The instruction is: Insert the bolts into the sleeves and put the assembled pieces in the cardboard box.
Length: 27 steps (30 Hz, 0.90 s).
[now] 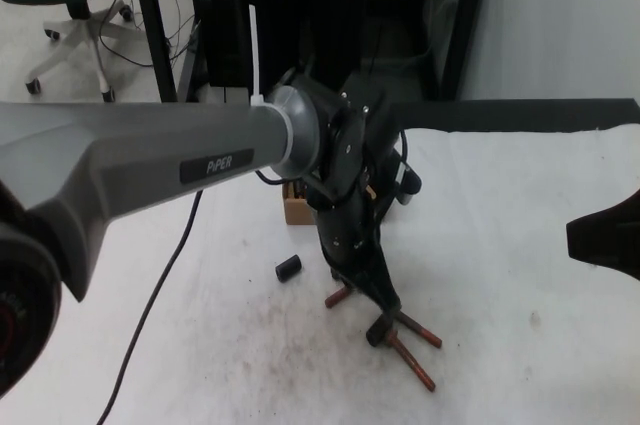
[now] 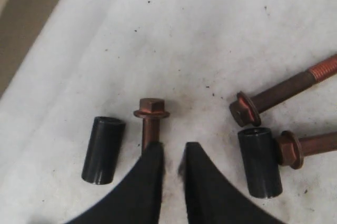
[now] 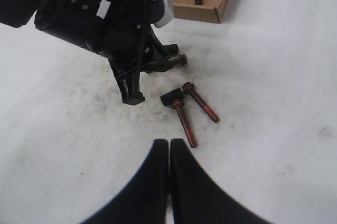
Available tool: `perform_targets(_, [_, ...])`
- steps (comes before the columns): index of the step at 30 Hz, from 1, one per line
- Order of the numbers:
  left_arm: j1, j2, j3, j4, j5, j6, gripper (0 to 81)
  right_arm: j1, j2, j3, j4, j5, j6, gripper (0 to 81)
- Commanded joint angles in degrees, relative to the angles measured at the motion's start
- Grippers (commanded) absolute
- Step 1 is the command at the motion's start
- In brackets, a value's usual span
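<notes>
Hanging over a bolt [image 2: 151, 114], left gripper [image 2: 172, 147] slightly parted.

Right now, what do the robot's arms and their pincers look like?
The left arm has a smooth grey casing with a dark nameplate, ending in a black wrist with a white cable tie. The left gripper and right gripper both have black fingers tapering to blunt tips.
</notes>
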Motion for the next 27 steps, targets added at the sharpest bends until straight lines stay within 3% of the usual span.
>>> perform_targets(1, [-0.01, -0.16, -0.53, 0.65, 0.49, 0.39, 15.1, -0.1, -0.35, 0.08, 0.02, -0.89, -0.27, 0.9])
perform_targets(4, [-0.01, -0.16, -0.53, 1.01, 0.99, 0.39, 16.3, -0.1, -0.35, 0.08, 0.02, -0.89, -0.27, 0.9])
perform_targets(9, [0.47, -0.16, -0.53, 1.2, 0.99, 0.48, 41.6, -0.1, -0.35, 0.08, -0.47, -0.89, -0.27, 0.9])
perform_targets(11, [0.68, -0.16, -0.53, 1.52, 0.34, 0.34, 47.0, -0.1, -0.35, 0.08, -0.47, -0.89, -0.27, 0.9])
perform_targets(27, [0.84, 3.25, -0.43, 1.57, -0.7, 0.35, 47.0, -0.1, -0.35, 0.08, -0.47, -0.89, -0.27, 0.9])
